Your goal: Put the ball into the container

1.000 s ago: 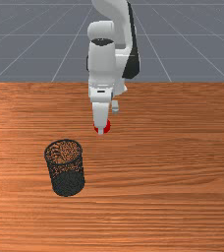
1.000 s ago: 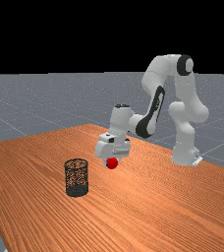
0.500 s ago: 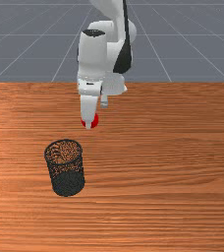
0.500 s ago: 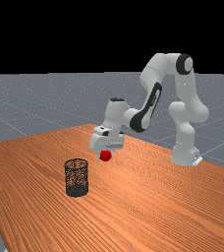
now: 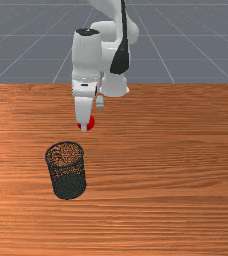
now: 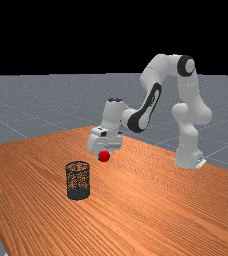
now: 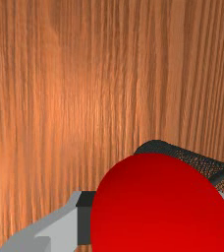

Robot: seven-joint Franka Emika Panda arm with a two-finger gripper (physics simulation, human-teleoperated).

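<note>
Red ball (image 5: 90,121): Rides up and toward the front view's left since the first frames, drawing closer to the black wire-mesh basket (image 5: 69,186); it is held in the air over the tabletop (image 5: 171,170).
Hand (image 7: 159,216): Grips the ball, a finger on each side, with a dark pad (image 7: 84,224) against its surface.
Basket: Stands upright on the tabletop, mouth open to the ceiling, unmoved. Its near neighbor, the ball, is short of it on the side of the arm (image 6: 148,107) and is not over the mouth.
Rim (image 5: 83,156): Clearance looks slim. Before crossing, the hand should likely climb until ball and fingertips pass well above the wire; a low sweep could clip the basket and tip it.
Basket mouth: The carry calls for a smooth, level run toward the front view's left and nearer its camera, the grip kept firm, since a round load can roll free in a jolt.
Release: Best saved until the ball is centered over the opening and steady, then lowered slightly and let go with both fingers parting evenly.
</note>
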